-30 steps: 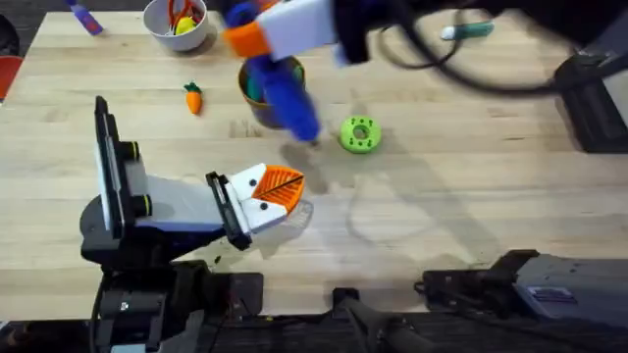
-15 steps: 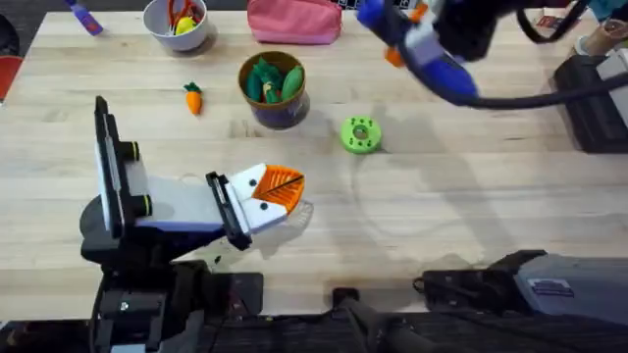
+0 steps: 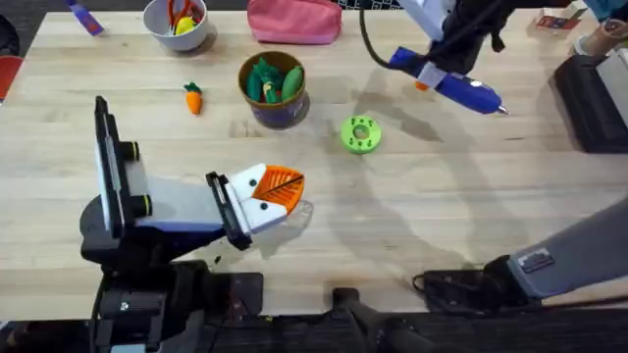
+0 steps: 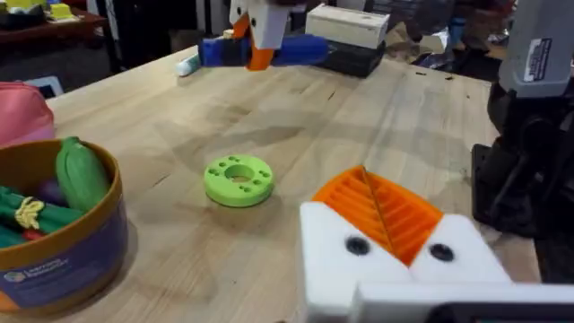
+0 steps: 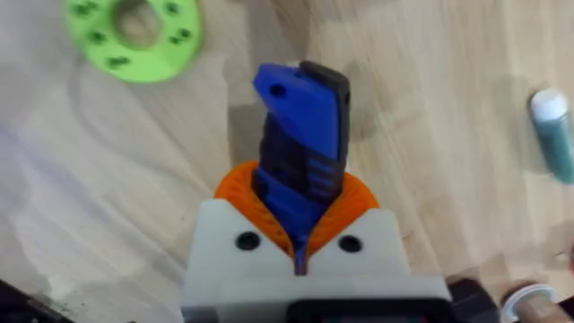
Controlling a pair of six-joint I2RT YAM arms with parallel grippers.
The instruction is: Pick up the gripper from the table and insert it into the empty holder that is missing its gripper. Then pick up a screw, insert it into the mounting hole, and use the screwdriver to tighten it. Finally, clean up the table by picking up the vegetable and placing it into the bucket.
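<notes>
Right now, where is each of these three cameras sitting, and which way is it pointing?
Overhead: above the table, looking down and forward; both arms show, the right fingers holding the blue screwdriver.
Left wrist: low on the left arm, facing across the table; its white-and-orange fingers sit at the bottom.
Right wrist: looks down past its own fingers, shut on the screwdriver.
Shared: all three views show the green disc.
</notes>
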